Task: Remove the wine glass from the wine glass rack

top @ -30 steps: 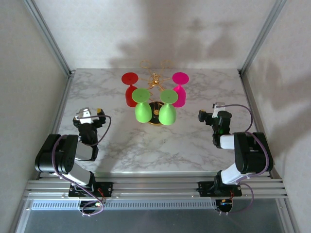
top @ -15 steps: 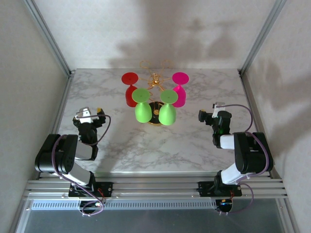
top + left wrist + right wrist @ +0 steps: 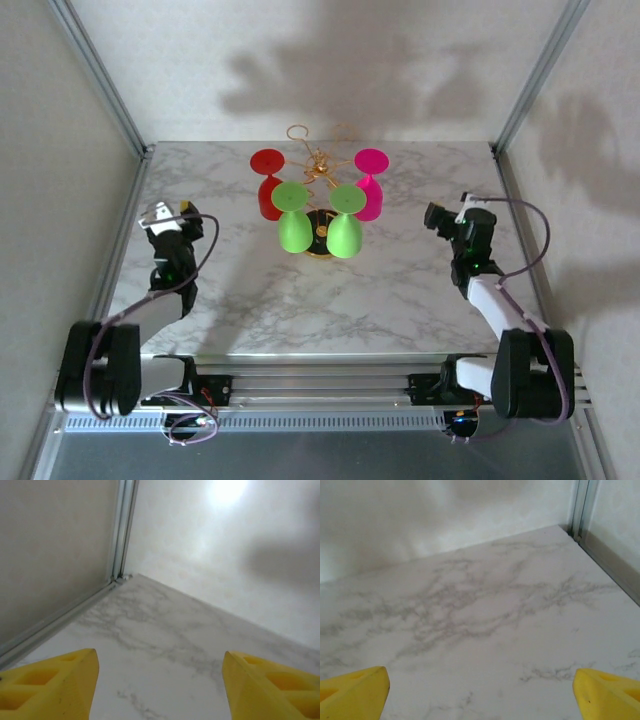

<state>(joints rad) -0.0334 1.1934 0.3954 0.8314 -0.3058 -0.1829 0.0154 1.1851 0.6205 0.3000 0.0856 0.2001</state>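
Note:
The wine glass rack (image 3: 318,168), a thin gold wire stand on a round dark base (image 3: 320,238), stands at the middle of the marble table. Wine glasses hang from it upside down: a red one (image 3: 268,185), a magenta one (image 3: 370,185) and two green ones (image 3: 293,220) (image 3: 345,222) on the near side. My left gripper (image 3: 170,220) is well to the rack's left. Its yellow fingers (image 3: 55,685) are open over bare marble. My right gripper (image 3: 448,220) is to the rack's right, also open, with nothing between its fingers (image 3: 355,690).
Metal frame posts (image 3: 100,75) and pale walls close in the table on the left, right and back. The left wrist view faces the back left corner post (image 3: 120,530), the right wrist view the back right corner (image 3: 580,510).
Both arms have stretched forward from their folded poses. The left gripper moved left and farther out, the right gripper right and farther out. The rack and glasses have not moved.

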